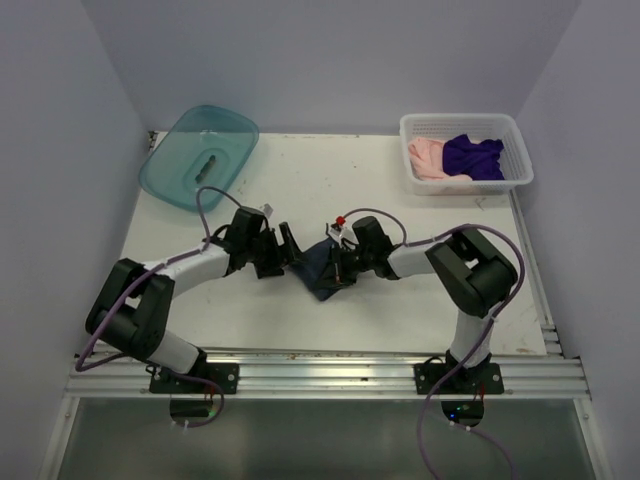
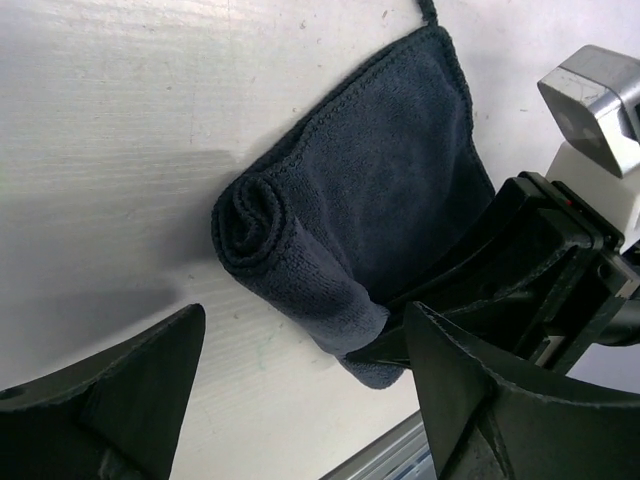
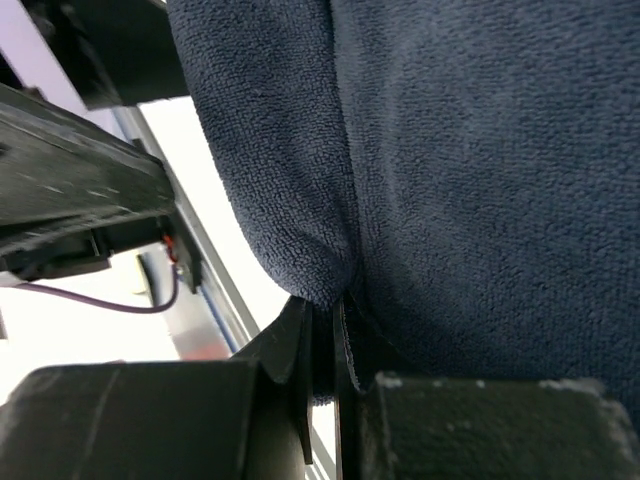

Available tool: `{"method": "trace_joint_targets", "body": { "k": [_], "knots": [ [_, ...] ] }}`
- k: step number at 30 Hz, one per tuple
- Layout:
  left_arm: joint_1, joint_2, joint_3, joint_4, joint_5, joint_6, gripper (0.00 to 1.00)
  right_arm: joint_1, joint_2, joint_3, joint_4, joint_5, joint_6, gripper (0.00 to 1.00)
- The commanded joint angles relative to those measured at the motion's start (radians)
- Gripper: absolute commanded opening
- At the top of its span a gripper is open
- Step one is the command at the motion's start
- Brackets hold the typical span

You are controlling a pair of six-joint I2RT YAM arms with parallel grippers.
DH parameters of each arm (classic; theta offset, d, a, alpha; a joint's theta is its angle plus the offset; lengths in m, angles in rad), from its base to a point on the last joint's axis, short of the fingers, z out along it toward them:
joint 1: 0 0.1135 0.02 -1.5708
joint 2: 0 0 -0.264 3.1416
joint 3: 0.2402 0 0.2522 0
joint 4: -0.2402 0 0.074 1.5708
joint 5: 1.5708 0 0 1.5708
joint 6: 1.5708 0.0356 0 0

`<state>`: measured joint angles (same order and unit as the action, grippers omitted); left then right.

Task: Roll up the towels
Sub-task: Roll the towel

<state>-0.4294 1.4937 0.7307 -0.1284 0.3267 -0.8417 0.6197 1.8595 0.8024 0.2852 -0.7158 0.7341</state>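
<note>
The dark slate-blue towel [image 1: 322, 272] lies mid-table, partly rolled: in the left wrist view its rolled end [image 2: 268, 238] runs into a flat part [image 2: 400, 160]. My right gripper [image 1: 336, 266] is shut on the roll's near end, the cloth pinched between its jaws [image 3: 335, 318]. The towel [image 3: 470, 150] fills the right wrist view. My left gripper [image 1: 290, 250] stands open at the roll's left end, its fingers [image 2: 110, 400] wide apart with the cloth between them. A pale pink towel [image 1: 425, 158] and a deep purple towel [image 1: 472, 157] lie crumpled in the basket.
A white mesh basket [image 1: 460, 119] stands at the back right corner. At the back left is a teal plastic tub [image 1: 175, 172] with a small object inside. An aluminium rail [image 1: 330, 372] runs along the near table edge. Grey walls close in three sides.
</note>
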Motion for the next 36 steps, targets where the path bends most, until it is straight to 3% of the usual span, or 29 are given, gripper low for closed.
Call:
{"method": "trace_joint_targets", "body": {
  "k": [1, 7, 14, 16, 17, 20, 21, 25, 28, 29, 33, 36],
  "knots": [
    [-0.017, 0.037, 0.001, 0.073, 0.009, 0.012, 0.84, -0.014, 0.03, -0.009, 0.078, -0.069, 0.068, 0.0],
    [-0.034, 0.089, 0.007, 0.104, -0.009, -0.002, 0.77, -0.035, 0.072, -0.012, 0.092, -0.097, 0.099, 0.0],
    [-0.039, 0.132, 0.035, 0.107, -0.02, -0.023, 0.5, -0.04, 0.086, -0.006, 0.068, -0.094, 0.091, 0.0],
    [-0.042, 0.137, 0.05, 0.093, -0.023, -0.022, 0.45, -0.04, 0.075, -0.002, 0.027, -0.071, 0.076, 0.08],
    [-0.042, 0.137, 0.056, 0.075, -0.025, -0.023, 0.43, -0.04, 0.054, 0.004, 0.005, -0.054, 0.051, 0.19],
    [-0.042, 0.135, 0.073, 0.036, -0.029, -0.023, 0.4, -0.04, -0.027, 0.018, -0.104, 0.024, -0.015, 0.36],
    [-0.042, 0.131, 0.076, 0.03, -0.032, -0.023, 0.39, -0.038, -0.054, 0.021, -0.171, 0.048, -0.036, 0.46],
    [-0.043, 0.116, 0.091, -0.003, -0.04, -0.025, 0.38, -0.022, -0.199, 0.052, -0.348, 0.228, -0.157, 0.57],
    [-0.043, 0.112, 0.098, -0.019, -0.043, -0.023, 0.38, 0.046, -0.292, 0.113, -0.5, 0.444, -0.258, 0.58],
    [-0.043, 0.112, 0.099, -0.025, -0.044, -0.022, 0.38, 0.076, -0.307, 0.157, -0.536, 0.593, -0.286, 0.58],
    [-0.043, 0.123, 0.101, -0.03, -0.041, -0.022, 0.38, 0.317, -0.324, 0.259, -0.664, 0.926, -0.406, 0.57],
    [-0.043, 0.129, 0.102, -0.03, -0.037, -0.025, 0.38, 0.44, -0.296, 0.302, -0.676, 1.062, -0.467, 0.57]
  ]
}}
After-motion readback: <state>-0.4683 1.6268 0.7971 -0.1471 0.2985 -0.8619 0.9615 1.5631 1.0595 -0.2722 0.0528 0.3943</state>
